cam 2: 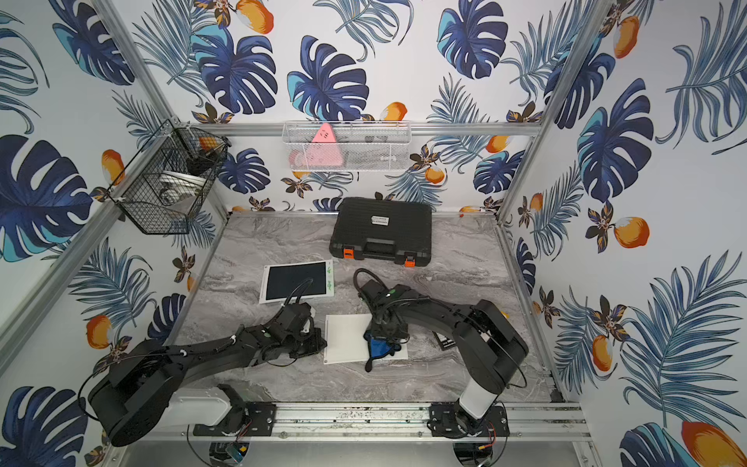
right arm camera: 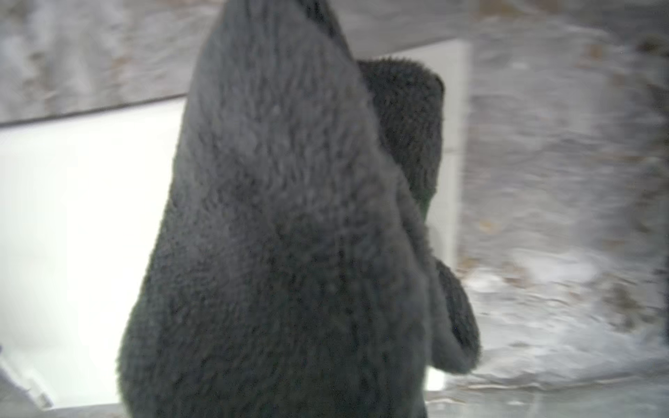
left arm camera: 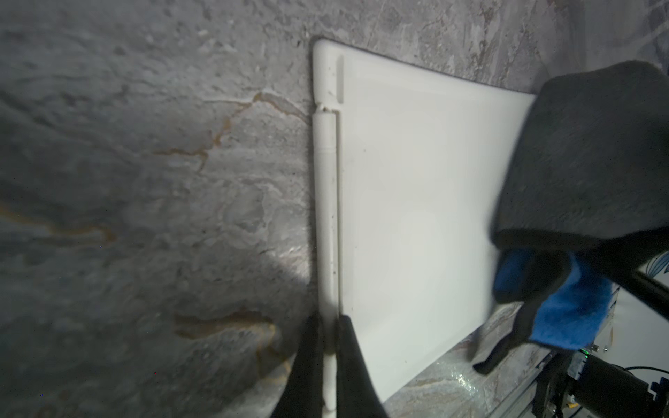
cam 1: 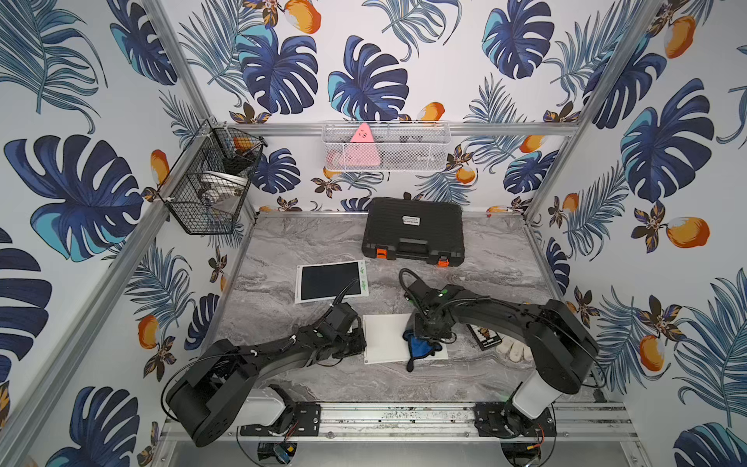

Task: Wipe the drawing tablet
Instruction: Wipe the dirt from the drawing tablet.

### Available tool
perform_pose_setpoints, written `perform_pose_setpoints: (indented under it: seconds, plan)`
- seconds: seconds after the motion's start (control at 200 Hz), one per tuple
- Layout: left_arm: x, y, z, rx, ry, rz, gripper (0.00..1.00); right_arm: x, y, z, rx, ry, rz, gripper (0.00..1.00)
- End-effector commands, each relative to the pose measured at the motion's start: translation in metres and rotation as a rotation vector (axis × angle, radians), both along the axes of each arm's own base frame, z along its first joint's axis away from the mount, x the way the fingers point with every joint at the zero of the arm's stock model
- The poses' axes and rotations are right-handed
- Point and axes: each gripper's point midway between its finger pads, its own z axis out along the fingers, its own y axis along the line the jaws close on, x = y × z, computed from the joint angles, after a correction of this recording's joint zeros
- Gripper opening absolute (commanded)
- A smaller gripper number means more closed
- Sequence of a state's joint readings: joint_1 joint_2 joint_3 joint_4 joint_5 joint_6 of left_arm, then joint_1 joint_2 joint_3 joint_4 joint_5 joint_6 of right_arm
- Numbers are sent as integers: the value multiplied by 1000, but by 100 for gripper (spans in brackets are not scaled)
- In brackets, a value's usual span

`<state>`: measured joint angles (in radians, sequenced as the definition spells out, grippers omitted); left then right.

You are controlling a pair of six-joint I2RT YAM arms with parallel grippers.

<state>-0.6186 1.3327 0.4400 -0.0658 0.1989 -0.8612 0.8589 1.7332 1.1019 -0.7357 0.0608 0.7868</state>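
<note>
Drawing tablet [cam 1: 384, 335]: left pincer [left arm camera: 327, 322] clamps its nine-o'clock edge to steady it; right pincer [cam 1: 428, 334], seemingly closed on the cloth [cam 1: 418, 347], presses at three o'clock to wipe.

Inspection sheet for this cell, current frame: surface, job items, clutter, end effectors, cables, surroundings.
Surface: marble-look table, no spills seen.
Job's things: white tablet flat near the front; dark-and-blue cloth on its right part.
Clutter: black case at back, dark-screen tablet, small dark box and pale gloves by the right arm.
End effectors: left end effector shut on the white tablet's edge; right end effector shut on the cloth.
Cables: cable loop above right wrist; left wrist cable crosses the dark-screen tablet in top views.
Surroundings: black wire basket and white mesh basket on the walls.
</note>
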Motion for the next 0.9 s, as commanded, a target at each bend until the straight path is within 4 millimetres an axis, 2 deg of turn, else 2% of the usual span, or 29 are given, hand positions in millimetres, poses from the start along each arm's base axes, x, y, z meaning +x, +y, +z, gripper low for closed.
perform_pose_setpoints:
  seconds: [0.0, 0.08, 0.16, 0.215, 0.275, 0.35, 0.385, 0.445, 0.525, 0.696, 0.896]
  plan:
    - [-83, 65, -42, 288, 346, -16, 2, 0, 55, -2, 88, 0, 37, 0]
    - [-83, 68, -43, 305, 349, -4, 2, 1, 77, -13, 116, 35, 54, 0]
    - [-82, 72, -42, 330, 350, 8, 2, 8, 70, -17, 89, 30, 49, 0]
    - [-80, 75, -41, 349, 347, 19, 2, 15, 55, -16, 64, 25, 29, 0]
    - [-79, 77, -39, 368, 346, 30, 1, 22, 29, -14, 40, 25, -21, 0]
    - [-78, 80, -39, 388, 348, 38, 1, 28, -12, -10, 6, 23, -101, 0]
    - [-78, 81, -39, 396, 352, 39, 1, 24, -39, -16, -26, 44, -142, 0]
    - [-78, 83, -40, 406, 356, 42, 0, 23, -72, -15, -47, 51, -206, 0]
    - [-78, 84, -40, 413, 357, 46, 1, 22, -106, -13, -59, 61, -270, 0]
    - [-75, 81, -36, 402, 355, 41, 2, 28, -144, 0, -64, 44, -358, 0]
    - [-75, 79, -34, 371, 376, 38, 10, 28, -153, 7, -42, 37, -396, 0]
